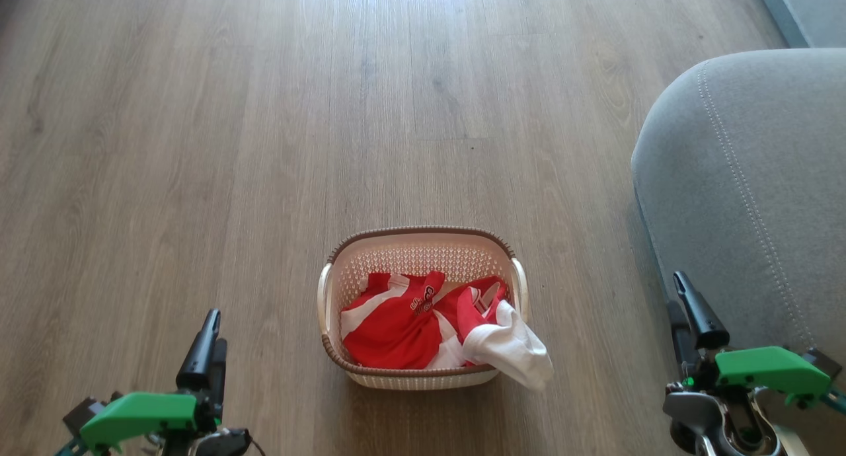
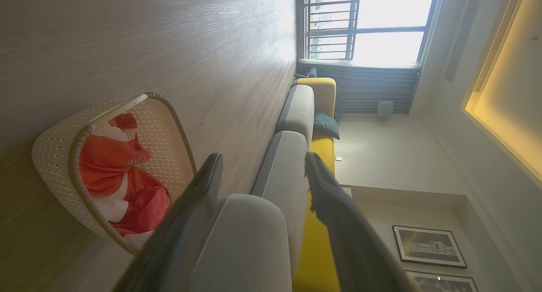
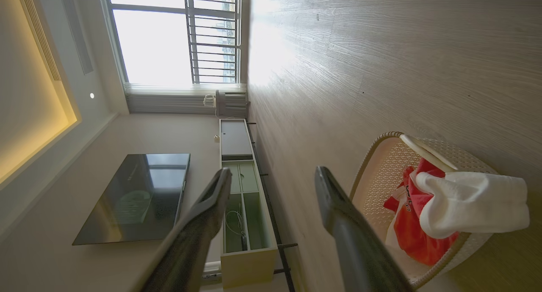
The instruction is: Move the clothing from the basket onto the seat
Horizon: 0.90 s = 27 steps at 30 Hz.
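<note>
The cream basket stands on the wooden floor straight ahead, holding red and white clothing. One white part hangs over its right front rim. The grey seat with a stitched seam rises at the right. My left gripper hovers open at the lower left, apart from the basket. My right gripper is open at the lower right, in front of the seat's edge. The left wrist view has open fingers framing the seat, beside the basket and clothing. The right wrist view shows open fingers with nothing between them, left of the basket and clothing.
Bare wooden floor stretches ahead and to the left of the basket. A low TV cabinet and a dark screen line the far wall. The sofa has a yellow back with a dark cushion. A barred window lies beyond.
</note>
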Available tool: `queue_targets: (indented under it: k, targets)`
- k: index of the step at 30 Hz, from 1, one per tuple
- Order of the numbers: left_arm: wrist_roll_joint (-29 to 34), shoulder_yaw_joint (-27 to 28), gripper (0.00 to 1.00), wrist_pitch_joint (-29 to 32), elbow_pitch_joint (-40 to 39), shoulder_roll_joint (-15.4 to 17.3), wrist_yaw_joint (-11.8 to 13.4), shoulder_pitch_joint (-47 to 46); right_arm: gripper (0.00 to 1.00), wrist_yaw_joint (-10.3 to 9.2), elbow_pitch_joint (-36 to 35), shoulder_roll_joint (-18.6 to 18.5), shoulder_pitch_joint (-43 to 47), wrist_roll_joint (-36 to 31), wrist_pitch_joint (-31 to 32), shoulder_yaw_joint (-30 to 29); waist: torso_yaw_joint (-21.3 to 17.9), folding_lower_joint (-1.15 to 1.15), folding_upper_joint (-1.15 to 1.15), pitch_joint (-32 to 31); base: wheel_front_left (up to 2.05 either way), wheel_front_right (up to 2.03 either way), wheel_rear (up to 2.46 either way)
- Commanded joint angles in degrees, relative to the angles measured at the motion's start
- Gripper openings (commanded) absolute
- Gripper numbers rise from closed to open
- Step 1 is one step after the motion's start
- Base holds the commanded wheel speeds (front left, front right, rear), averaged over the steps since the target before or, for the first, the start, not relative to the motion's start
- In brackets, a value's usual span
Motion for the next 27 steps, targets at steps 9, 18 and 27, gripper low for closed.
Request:
queue_targets:
  k: [9,18,27]
  targets:
    - [6.1,-0.2,1.00,-2.1,-1.4,1.5,-0.1,-5.2,1.00,0.00,-0.8,-2.5,-5.7,-5.1,-2.2,3.0,0.0,0.00,0.00,0.1,0.00,0.00,0.00]
    - [12.2,-0.2,1.00,-3.4,-0.9,1.8,-0.2,-6.7,1.00,0.00,-0.3,-3.1,-7.5,-10.0,-3.5,4.9,-0.1,0.00,0.00,0.2,0.00,0.00,0.00]
    - [20.6,-1.3,1.00,-4.9,-0.3,2.4,-0.2,-8.5,1.00,0.00,0.8,-3.9,-9.4,-16.9,-5.1,6.7,-0.2,0.00,0.00,0.3,0.00,0.00,0.00]
